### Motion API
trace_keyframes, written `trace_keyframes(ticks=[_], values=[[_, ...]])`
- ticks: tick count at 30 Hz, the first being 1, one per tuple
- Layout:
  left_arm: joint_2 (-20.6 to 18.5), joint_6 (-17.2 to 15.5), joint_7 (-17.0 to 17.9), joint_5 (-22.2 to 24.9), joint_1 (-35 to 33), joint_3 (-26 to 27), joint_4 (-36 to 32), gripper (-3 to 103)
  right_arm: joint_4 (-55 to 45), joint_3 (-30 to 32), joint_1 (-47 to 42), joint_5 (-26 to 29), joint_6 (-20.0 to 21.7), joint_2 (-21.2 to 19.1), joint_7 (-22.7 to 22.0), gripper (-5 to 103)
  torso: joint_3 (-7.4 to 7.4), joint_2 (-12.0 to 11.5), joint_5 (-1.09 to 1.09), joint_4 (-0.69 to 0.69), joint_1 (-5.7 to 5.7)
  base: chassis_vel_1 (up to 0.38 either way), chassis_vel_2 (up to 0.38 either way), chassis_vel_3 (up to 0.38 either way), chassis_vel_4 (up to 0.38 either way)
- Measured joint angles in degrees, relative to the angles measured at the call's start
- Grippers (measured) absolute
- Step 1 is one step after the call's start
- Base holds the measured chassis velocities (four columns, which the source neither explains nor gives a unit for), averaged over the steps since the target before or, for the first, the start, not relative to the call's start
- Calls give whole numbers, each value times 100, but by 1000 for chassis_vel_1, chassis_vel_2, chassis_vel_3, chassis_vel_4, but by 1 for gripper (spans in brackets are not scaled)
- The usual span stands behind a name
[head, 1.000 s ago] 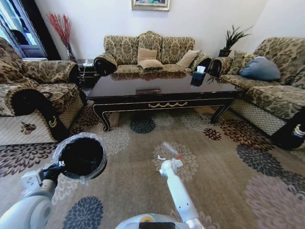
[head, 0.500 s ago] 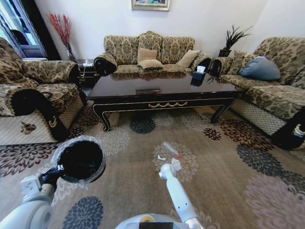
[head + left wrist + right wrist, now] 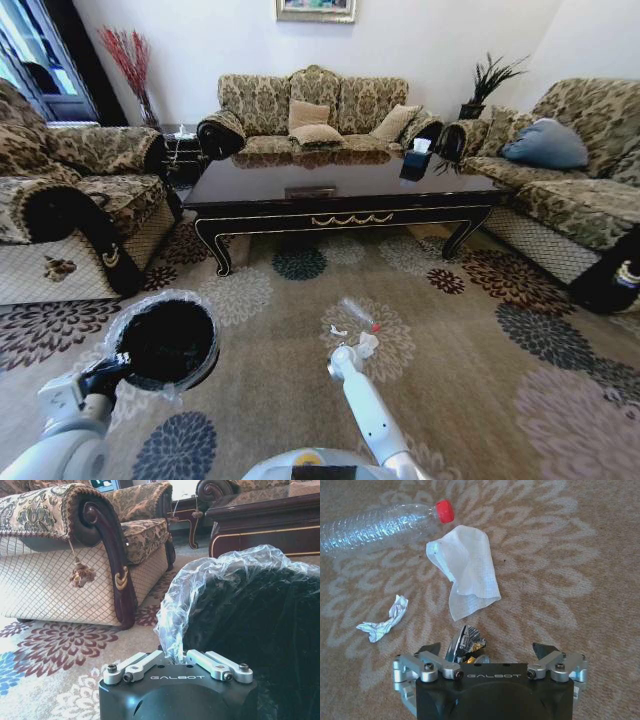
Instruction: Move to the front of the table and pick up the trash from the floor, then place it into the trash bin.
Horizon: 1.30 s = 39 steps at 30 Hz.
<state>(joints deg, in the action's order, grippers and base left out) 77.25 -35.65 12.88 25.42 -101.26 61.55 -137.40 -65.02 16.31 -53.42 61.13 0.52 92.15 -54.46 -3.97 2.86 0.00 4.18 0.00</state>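
— Beige carpet, the floor (image 3: 470,400), spreads under everything, its round floral medallions all about. What stands on it?

— At twelve o'clock in the head view, the table (image 3: 340,185), glossy dark wood with gold scroll trim, has sofas around it. A dark tissue box (image 3: 417,158) sits near its far right end.

— And the trash bin?

— The trash bin (image 3: 168,340) is at about eight o'clock in the head view, black, round, its clear liner folded over the rim. The left gripper (image 3: 178,664) is clamped on that rim: in the left wrist view its fingers (image 3: 137,665) meet closely on the liner and the bin's edge, with an armchair (image 3: 75,555) behind.

— Where is the litter?

— On a pale medallion, just short of the middle of the head view, in front of the table and well to the right of the bin. A clear bottle (image 3: 380,525) with a red cap lies on its side; beside the cap is a white tissue (image 3: 465,570), spread and rumpled. A small crumpled scrap (image 3: 382,622) lies apart from both.

— And the right arm?

— The right gripper (image 3: 490,655) is low over the carpet at six o'clock of that patch, jaws spread wide. A small dark wrapper (image 3: 466,642) lies between the fingers, nearer one of them; whether either finger touches it I cannot tell.
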Motion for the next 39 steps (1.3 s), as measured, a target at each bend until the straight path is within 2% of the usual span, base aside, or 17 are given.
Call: trace_keyframes(ticks=[2,5,6,7,9,10,14,16,19,20,21,25,30,34,35,37,39], values=[[14,1,-1,-9,20,-21,15,2,3,-51,-8,-15,-4,0,17,92,0,0,0,0,0,0,0,0,0],[24,3,-1,-19,34,-40,29,2,-11,-112,-32,-37,-5,0,32,87,0,0,0,0,0,0,0,0,0],[26,4,-2,-24,40,-44,41,2,-25,-147,-44,-53,-5,0,39,82,0,0,0,0,0,0,0,0,0],[27,5,-2,-27,44,-45,48,2,-37,-183,-56,-71,-5,0,49,82,0,0,0,0,0,0,0,0,0],[27,16,-2,-43,50,-46,70,2,-60,-272,-96,-111,-5,0,71,71,0,0,0,0,0,0,0,0,0],[27,16,-2,-43,50,-46,70,2,-60,-272,-96,-111,-5,0,71,71,0,0,0,0,0,0,0,0,0],[26,27,-6,-70,62,-64,88,2,-65,-345,-123,-149,-2,0,90,49,0,0,0,0,0,0,0,0,0],[26,28,-7,-75,65,-69,90,2,-66,-354,-127,-156,0,0,92,49,0,0,0,0,0,0,0,0,0],[31,33,-11,-109,75,-109,104,2,-127,-389,-157,-186,26,0,97,33,0,0,0,0,0,0,0,0,0],[31,33,-11,-109,75,-109,104,2,-127,-389,-157,-186,26,0,97,33,0,0,0,0,0,0,0,0,0],[41,36,-10,-124,76,-130,107,2,-169,-397,-173,-205,33,-1,103,27,0,0,0,0,0,0,0,0,0],[88,47,-13,-187,82,-225,132,2,-480,-479,-285,-268,67,-2,122,26,0,0,0,0,0,0,0,0,0],[197,78,-16,-387,111,-509,166,2,-1378,-798,-522,-365,141,-2,149,26,0,0,-1,0,0,0,0,0,0],[326,84,-48,-601,173,-865,183,2,-2599,-1439,-798,-559,166,-6,341,26,0,0,-1,0,0,0,0,0,0],[326,84,-48,-601,173,-865,183,2,-2599,-1439,-798,-559,166,-6,341,26,0,0,-1,0,0,0,0,0,0],[347,87,-63,-628,184,-963,180,2,-3060,-1729,-904,-577,157,-121,507,26,0,0,1,-1,0,0,0,0,0],[374,91,-61,-645,189,-1114,180,2,-3682,-2219,-1038,-885,-68,-564,1031,26,1,0,-1,0,-1,0,0,0,0]])
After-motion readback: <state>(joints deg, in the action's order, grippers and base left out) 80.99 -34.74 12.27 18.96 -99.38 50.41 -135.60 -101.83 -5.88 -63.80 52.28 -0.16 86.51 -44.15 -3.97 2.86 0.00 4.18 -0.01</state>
